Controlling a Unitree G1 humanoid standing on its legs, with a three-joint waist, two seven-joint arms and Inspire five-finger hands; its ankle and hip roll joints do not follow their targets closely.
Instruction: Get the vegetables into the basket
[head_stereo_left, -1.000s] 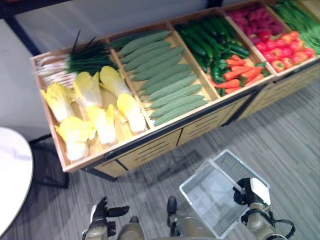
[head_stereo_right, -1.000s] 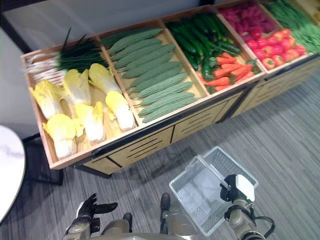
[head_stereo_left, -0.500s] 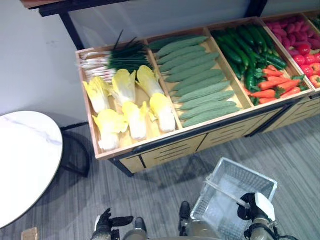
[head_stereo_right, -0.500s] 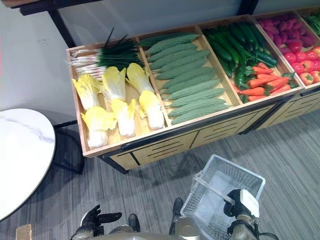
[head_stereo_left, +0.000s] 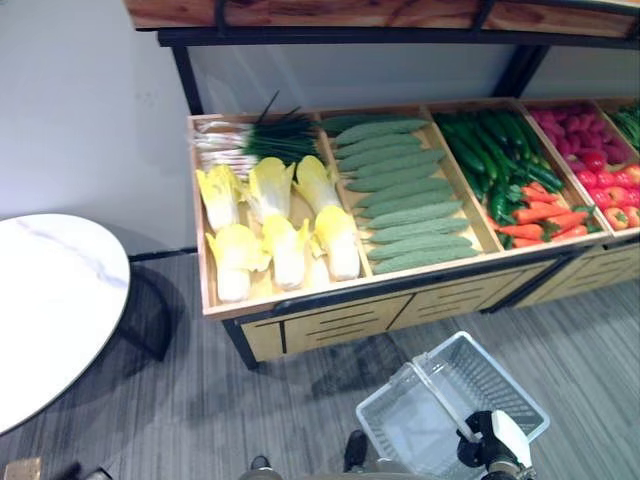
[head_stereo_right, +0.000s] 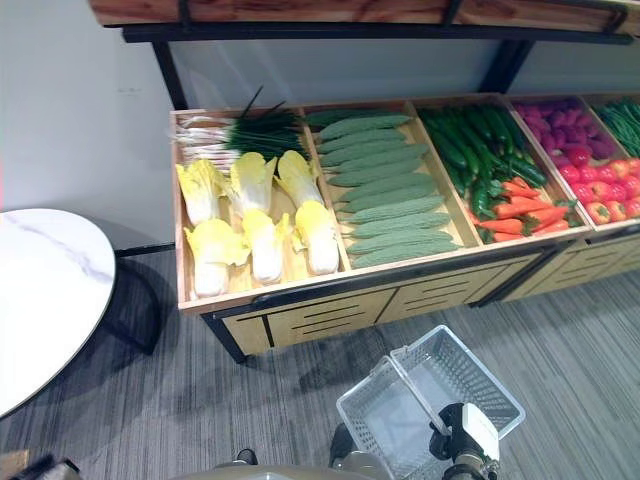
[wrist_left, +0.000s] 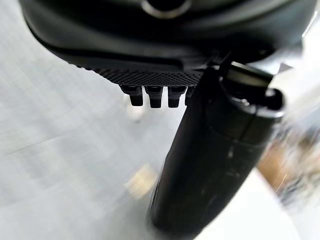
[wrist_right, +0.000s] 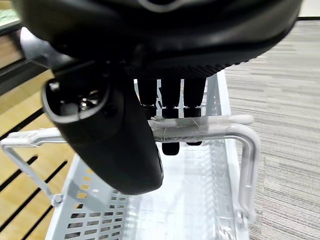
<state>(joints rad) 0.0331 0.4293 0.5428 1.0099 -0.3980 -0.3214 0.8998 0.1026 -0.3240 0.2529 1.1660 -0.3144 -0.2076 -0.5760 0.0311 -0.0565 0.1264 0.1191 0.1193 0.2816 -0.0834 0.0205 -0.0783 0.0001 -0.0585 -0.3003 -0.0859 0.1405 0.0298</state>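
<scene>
Below the vegetables (head_stereo_left: 400, 200), the right hand (wrist_right: 150, 107) curls round the basket (head_stereo_left: 455, 405) handle.

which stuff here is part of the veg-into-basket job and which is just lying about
Part of the job:
- basket, held by its handle in the right hand, nothing in it
- cabbages
- bitter gourds
- scallions
- cucumbers
- carrots

Just lying about:
- round white table
- left hand, idle

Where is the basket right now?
The basket hangs low on the robot's right in the eye views, over the floor before the vegetable stand, its handle held in the right hand.
</scene>
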